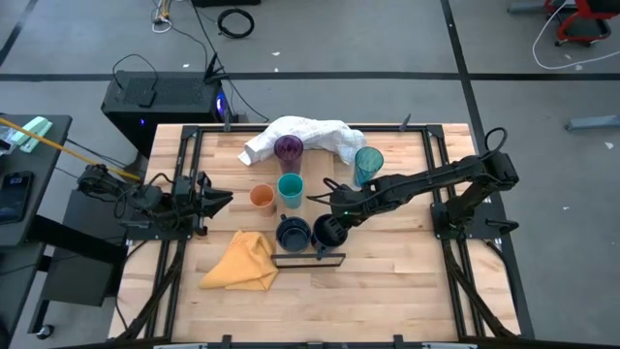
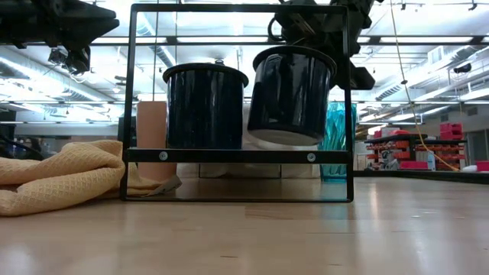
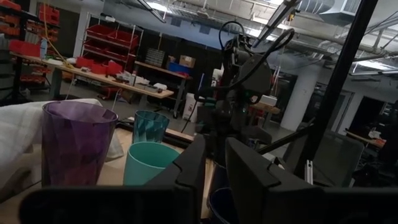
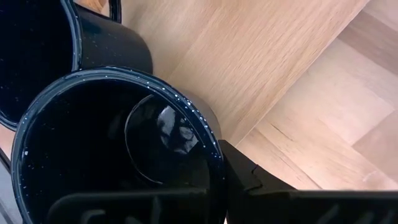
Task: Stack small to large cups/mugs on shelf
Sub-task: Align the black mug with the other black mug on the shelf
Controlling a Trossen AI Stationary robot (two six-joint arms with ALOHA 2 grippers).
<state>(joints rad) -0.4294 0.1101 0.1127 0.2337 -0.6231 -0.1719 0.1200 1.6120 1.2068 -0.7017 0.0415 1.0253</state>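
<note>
Two navy mugs are at the shelf [image 1: 308, 259], whose dark metal frame [image 2: 237, 155] fills the low view. One mug [image 2: 205, 107] stands upright on the shelf. My right gripper [image 1: 336, 215] is shut on the other mug [image 2: 290, 95] beside it. A short orange cup [image 1: 263, 197], a short teal cup [image 1: 291, 189], a purple tumbler [image 1: 288, 148] and a teal tumbler [image 1: 368, 163] stand on the table behind the shelf. My left gripper [image 1: 221, 201] waits at the left, narrowly open and empty. My right gripper holds the mug by its rim [image 4: 208, 146], on the side away from the other mug. One finger [image 4: 249, 177] lies outside the wall; the other is lost in the dark inside. The fingers slant down from the table's right. The mug is tilted, its base [image 2: 284, 138] lifted.
A white cloth [image 1: 310, 134] lies at the far side behind the tumblers. A yellow cloth [image 1: 242, 262] lies left of the shelf's frame. Bare tabletop [image 1: 407, 281] lies to the near right.
</note>
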